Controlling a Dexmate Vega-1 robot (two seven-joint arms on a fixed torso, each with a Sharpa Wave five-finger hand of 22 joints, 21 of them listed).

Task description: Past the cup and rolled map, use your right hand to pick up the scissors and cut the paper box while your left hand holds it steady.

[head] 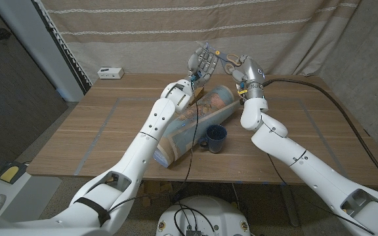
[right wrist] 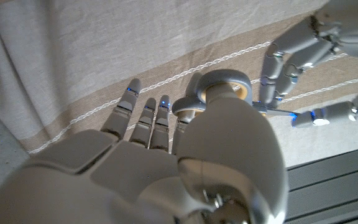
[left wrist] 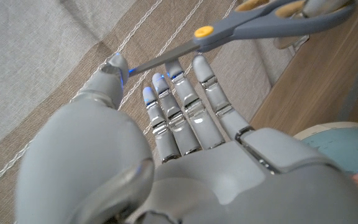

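Observation:
My right hand (head: pixel 249 69) is raised above the table's far side and holds the grey scissors (head: pixel 226 59) by their yellow-lined handles. In the left wrist view the scissors (left wrist: pixel 229 28) cross above my left hand (left wrist: pixel 185 155), and their blade tip ends close to its thumb. My left hand (head: pixel 203 63) is raised beside them with its fingers spread, holding nothing. The rolled map (head: pixel 199 121) lies diagonally on the table below both hands. The dark blue cup (head: pixel 215 137) stands next to it. A small tan piece (head: pixel 198 94) peeks out under my left wrist; what it is cannot be made out.
A striped curtain (head: pixel 176 33) hangs right behind the table's far edge, close to both hands. A small white device (head: pixel 110 72) sits at the far left corner. Bare wood (head: pixel 104 131) lies left of the map. A black cable (head: pixel 333 101) runs along my right arm.

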